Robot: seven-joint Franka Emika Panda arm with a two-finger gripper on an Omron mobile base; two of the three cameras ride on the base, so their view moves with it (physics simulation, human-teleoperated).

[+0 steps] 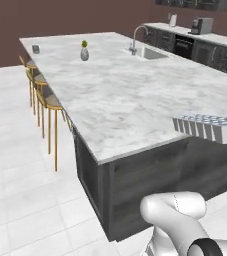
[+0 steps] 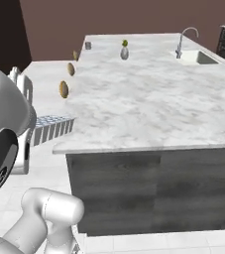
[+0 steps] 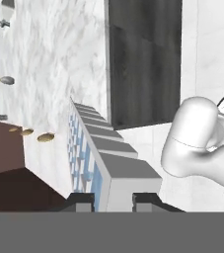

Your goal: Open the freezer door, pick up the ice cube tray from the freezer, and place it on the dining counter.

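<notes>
My gripper is shut on the ice cube tray, one dark fingertip above it and one below. The tray is oblong and grey with pale blue cells, and it is held in the air. In the left base view the ice cube tray hangs at the near edge of the dining counter, about level with its white-grey marbled top. From the right the tray sticks out beside the dining counter's near left corner. The freezer and the freezer door are out of view.
An inset sink with a faucet lies at the counter's far end. A small vase and a dark cup stand on its top. Gold-legged stools line its left side. Dark wall cabinets run behind. The floor is white tile.
</notes>
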